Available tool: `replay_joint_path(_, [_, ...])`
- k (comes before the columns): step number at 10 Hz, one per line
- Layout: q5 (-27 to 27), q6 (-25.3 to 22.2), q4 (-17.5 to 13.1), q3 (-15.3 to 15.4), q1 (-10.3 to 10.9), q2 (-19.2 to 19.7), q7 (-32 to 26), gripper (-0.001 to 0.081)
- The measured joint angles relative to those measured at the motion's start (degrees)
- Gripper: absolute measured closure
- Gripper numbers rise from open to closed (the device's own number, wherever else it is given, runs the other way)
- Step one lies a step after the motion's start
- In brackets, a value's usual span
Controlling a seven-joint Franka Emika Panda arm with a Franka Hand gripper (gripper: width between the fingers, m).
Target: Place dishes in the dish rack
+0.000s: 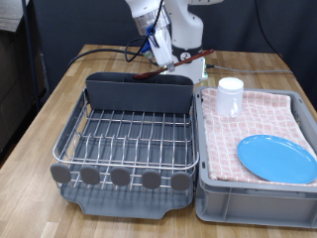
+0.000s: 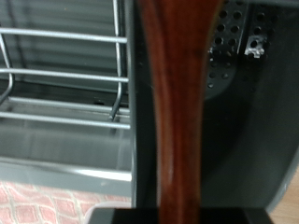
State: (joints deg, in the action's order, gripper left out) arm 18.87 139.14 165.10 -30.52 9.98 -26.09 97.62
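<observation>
A wooden table (image 1: 59, 99) fills the room's middle, dark floor showing at the far left, and on it two things sit side by side: the dish rack (image 1: 129, 139) on the exterior view's left and a grey bin (image 1: 256, 193) on the right. The rack's silver wire grid (image 1: 127, 137) lies bare on its dark tray, with the tall dark trough (image 1: 139, 91) standing along its far edge. Over in the bin, on the pink checkered cloth (image 1: 260, 117), the white cup (image 1: 230, 96) stands upside down at the far end and the light-blue plate (image 1: 277, 158) lies flat at the near right corner, the two well apart. Now look at the arm: the white arm reaches down from the top, and the gripper (image 1: 174, 61) hangs just above the trough's far right end, with the wooden spoon (image 1: 163, 65) in it, its reddish-brown handle slanting out on both sides of the hand. How wide the fingers stand I cannot tell from here, though the spoon sits right at them. The wrist view is crossed down its middle by that spoon (image 2: 177, 112), a broad reddish-brown strip running the length of the picture, blurred with closeness; beyond it the trough's dark perforated inside (image 2: 234, 84) shows, and beside that the rack's wires (image 2: 65, 84) and a strip of the pink cloth (image 2: 56, 201).
</observation>
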Motion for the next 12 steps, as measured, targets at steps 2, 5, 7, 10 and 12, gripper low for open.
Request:
replay_joint_path(2, [2.3, 1.3, 0.2, -2.6, 0.5, 1.9, -3.5, 0.0733])
replay_joint_path(5, [0.8, 4.5, 0.5, -1.5, -1.0, 4.6, -0.9, 0.0733])
replay_joint_path(7, [-5.9, 6.6, 0.6, 3.2, -4.6, 4.7, 4.9, 0.0606])
replay_joint_path(10, [-19.6, 5.6, -0.3, 14.6, -11.6, 3.9, 19.9, 0.0305])
replay_joint_path(12, [-30.4, 2.3, -1.7, 22.8, -15.7, 2.7, 31.2, 0.0125])
